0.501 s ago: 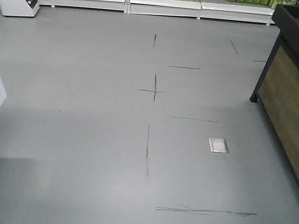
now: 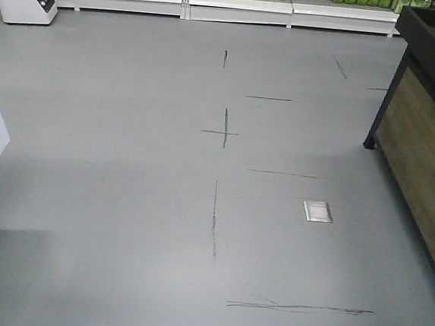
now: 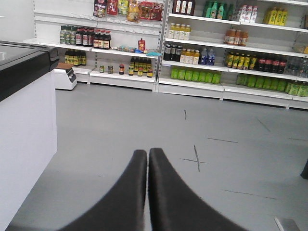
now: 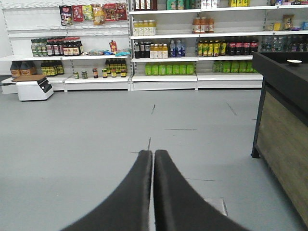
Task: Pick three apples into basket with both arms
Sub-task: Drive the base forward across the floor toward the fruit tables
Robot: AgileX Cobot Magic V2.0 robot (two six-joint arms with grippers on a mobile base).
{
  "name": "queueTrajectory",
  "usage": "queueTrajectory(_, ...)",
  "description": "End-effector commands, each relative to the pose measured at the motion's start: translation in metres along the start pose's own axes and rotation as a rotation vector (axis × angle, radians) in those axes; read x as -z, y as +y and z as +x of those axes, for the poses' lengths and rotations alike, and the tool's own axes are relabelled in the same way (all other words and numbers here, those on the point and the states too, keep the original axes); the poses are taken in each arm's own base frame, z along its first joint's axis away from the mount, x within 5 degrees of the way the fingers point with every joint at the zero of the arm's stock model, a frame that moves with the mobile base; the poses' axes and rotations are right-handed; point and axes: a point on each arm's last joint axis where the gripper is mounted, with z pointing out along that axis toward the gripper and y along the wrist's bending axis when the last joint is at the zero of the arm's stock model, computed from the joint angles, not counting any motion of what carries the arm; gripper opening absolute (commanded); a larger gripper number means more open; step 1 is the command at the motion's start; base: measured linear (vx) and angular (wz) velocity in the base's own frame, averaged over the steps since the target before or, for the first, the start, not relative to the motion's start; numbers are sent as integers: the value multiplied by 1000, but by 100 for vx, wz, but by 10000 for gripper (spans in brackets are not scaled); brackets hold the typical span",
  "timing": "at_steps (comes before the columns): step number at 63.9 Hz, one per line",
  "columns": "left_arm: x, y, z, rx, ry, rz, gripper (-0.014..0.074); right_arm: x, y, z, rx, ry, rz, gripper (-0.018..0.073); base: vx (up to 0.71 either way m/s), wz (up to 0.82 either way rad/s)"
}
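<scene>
Both arms point out across the shop floor. The left gripper (image 3: 147,153) has its two black fingers pressed together, with only a hairline seam between them and nothing held. The right gripper (image 4: 153,154) looks the same, fingers closed on each other and empty. Beyond the left one lies a grey floor (image 3: 96,125) with a thin dark cross (image 3: 196,160) drawn on it. A white cabinet (image 3: 29,144) with a dark top stands close by on the left. Shelves (image 3: 192,85) of bottles and jars run along the back wall, with a small white machine (image 3: 64,78) at their foot. The right wrist view faces the same shelves, and a counter (image 4: 284,130) with a black top and a wood side stands on the right. The front view looks down on the floor, with its scratch lines and a small metal plate (image 2: 318,211) set into it. Apples and basket show in none of these views, so I cannot tell where they are.
</scene>
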Motion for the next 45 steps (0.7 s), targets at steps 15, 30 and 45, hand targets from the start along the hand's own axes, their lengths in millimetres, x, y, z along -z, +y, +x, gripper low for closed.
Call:
queueTrajectory(15, 0, 0, -1, 4, -69, 15, -6, 0, 0, -2, 8, -62, 3, -4, 0, 0)
queueTrajectory(30, 0, 0, -1, 4, -69, 15, -6, 0, 0, -2, 8, -62, 3, -4, 0, 0)
queueTrajectory(45, 0, 0, -1, 4, -69, 15, -6, 0, 0, -2, 8, -62, 3, -4, 1, 3)
